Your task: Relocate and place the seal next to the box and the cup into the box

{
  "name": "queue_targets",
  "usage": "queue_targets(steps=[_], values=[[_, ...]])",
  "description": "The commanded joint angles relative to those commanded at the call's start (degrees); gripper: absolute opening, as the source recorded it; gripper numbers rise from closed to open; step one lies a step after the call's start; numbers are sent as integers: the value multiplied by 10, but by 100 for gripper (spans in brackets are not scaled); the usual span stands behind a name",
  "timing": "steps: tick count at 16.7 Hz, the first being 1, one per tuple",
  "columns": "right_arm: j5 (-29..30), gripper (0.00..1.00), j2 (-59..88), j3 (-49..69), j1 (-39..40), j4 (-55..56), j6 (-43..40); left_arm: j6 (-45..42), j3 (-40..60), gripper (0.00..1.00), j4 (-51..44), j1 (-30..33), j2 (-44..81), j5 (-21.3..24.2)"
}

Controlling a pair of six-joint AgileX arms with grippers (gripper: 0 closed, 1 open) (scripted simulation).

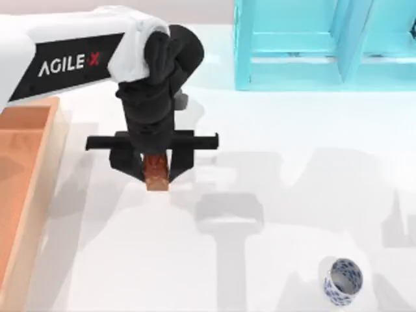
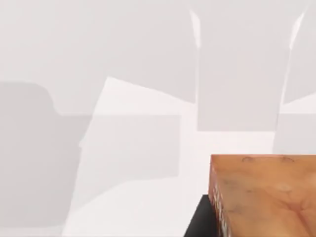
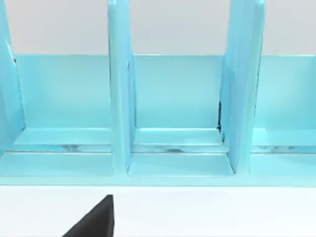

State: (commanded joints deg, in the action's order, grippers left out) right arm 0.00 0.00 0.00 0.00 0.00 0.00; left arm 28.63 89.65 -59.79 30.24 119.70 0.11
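The box (image 1: 26,188) is parked at the counter's (image 1: 273,195) left edge. Just right of it, the seal (image 1: 156,172) is held clamped in the left end effector (image 1: 156,170). The cup (image 1: 342,281) is left near-right, well apart.

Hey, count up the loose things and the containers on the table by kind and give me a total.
Seals: 1, the seal, held in the left claw
Cups: 1, the cup, near the table's right front
Boxes: 1, the box, at the left edge
Shelves: 1, the turquoise shelf, at the back
Total: 4
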Motion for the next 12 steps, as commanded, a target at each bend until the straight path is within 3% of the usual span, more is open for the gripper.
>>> queue_targets(steps=[5,12], values=[[0,100,0,0,0,0,0,-74,1,0,-95,-75,-93,0],[0,100,0,0,0,0,0,-86,22,0,-113,-85,-84,-1]])
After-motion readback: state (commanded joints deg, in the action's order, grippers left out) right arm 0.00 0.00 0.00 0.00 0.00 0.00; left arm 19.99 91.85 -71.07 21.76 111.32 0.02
